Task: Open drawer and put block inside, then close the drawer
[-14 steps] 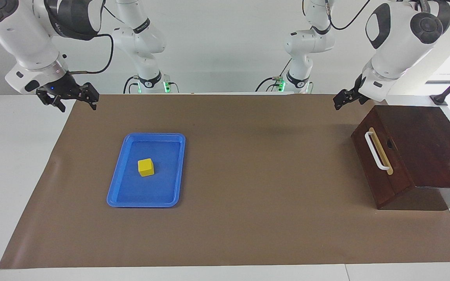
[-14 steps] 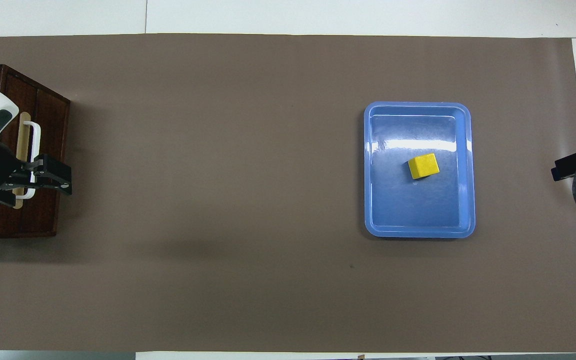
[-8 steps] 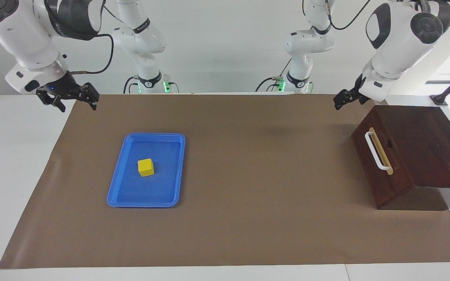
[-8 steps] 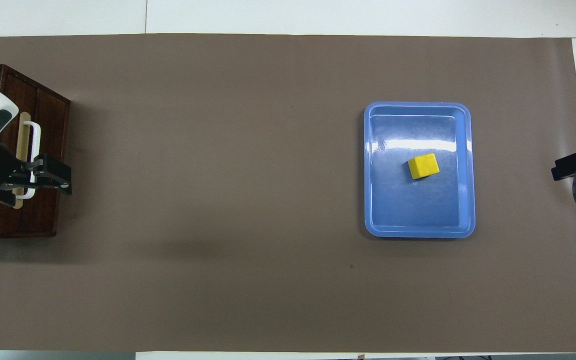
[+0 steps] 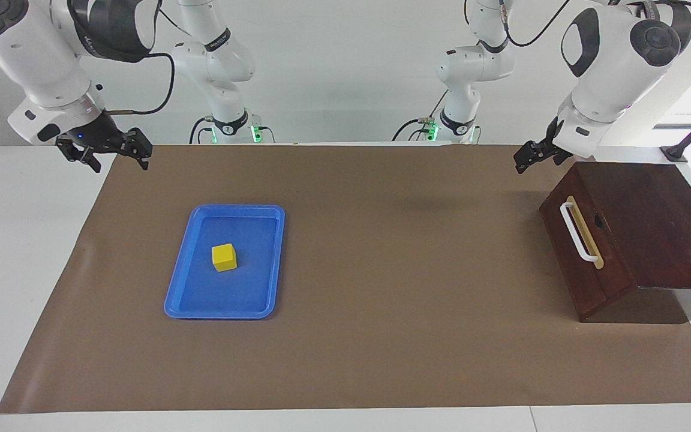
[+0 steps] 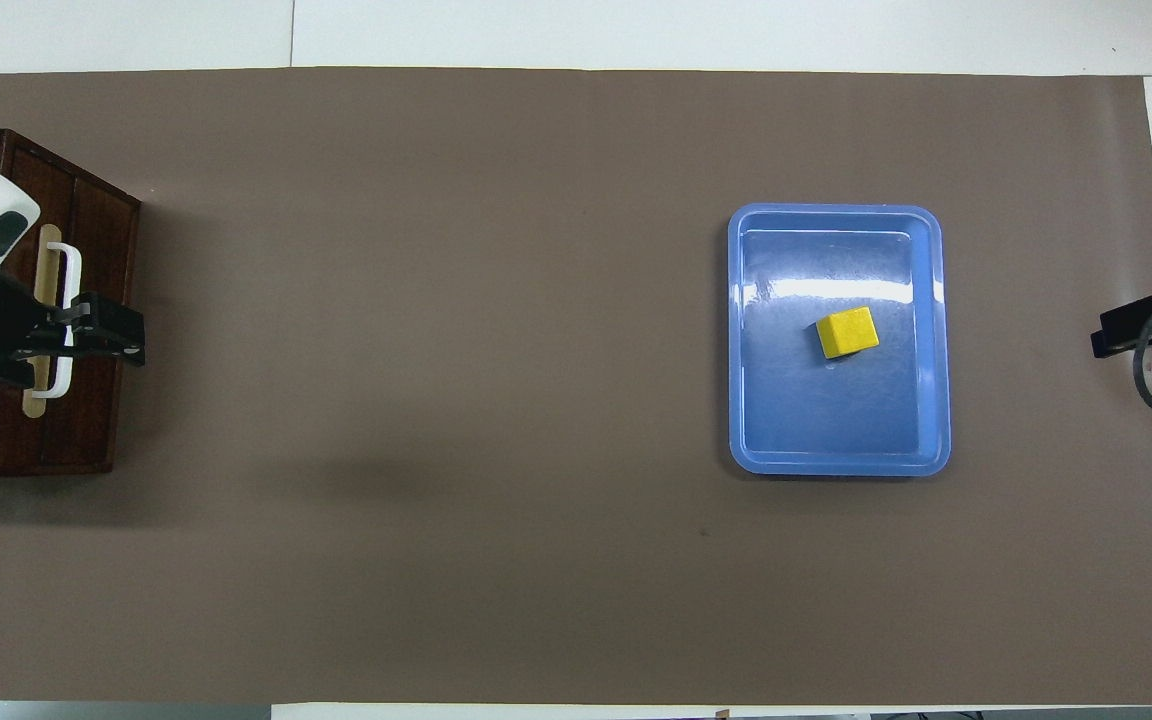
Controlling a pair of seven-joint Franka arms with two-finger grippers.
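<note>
The dark wooden box (image 5: 651, 222) stands at the left arm's end of the table. Its drawer (image 5: 585, 252) is shut, and its white bar handle (image 5: 578, 233) faces the table's middle. The drawer (image 6: 96, 420) and handle (image 6: 69, 262) also show in the overhead view. The yellow block (image 5: 224, 257) lies in a blue tray (image 5: 225, 312), also seen from overhead (image 6: 847, 332). My left gripper (image 5: 536, 157) is open and raised by the box's corner near the robots. From overhead (image 6: 96, 335) it covers the handle's middle. My right gripper (image 5: 114, 161) is open and waits above the mat's edge, apart from the tray.
The blue tray (image 6: 836, 465) lies toward the right arm's end of the brown mat (image 5: 381, 270). White table (image 5: 21, 252) borders the mat. The right gripper (image 6: 1126, 332) shows only at the overhead view's edge.
My left gripper has shifted a little along the drawer front, away from the robots, and slightly lower. The block, tray and drawer have not moved.
</note>
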